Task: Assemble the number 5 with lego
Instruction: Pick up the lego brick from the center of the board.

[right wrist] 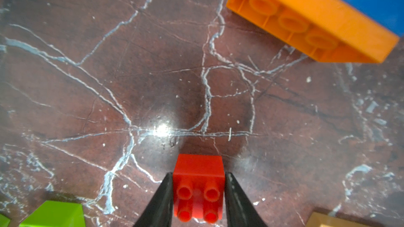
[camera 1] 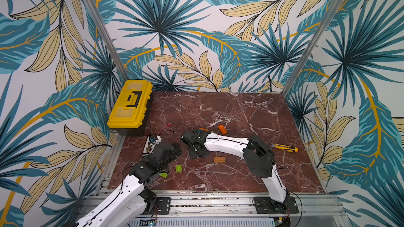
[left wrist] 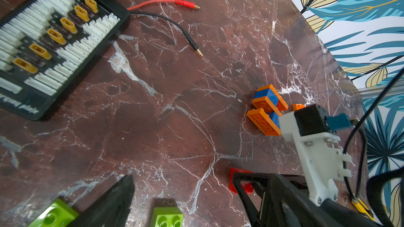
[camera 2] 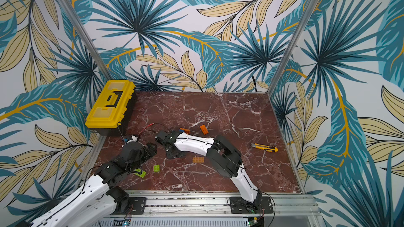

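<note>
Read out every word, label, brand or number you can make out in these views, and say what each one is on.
"rging plate": white print on the black connector board, slightly tilted in the left wrist view, its start cut off at the picture's edge.
Yellow toolbox: no text readable.
Utility knife: any marking too small to read.
Lego bricks, the red brick included: no print seen.

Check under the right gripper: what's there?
A red brick, clamped between the fingers of the right gripper. In both top views the arm covers it.
</note>
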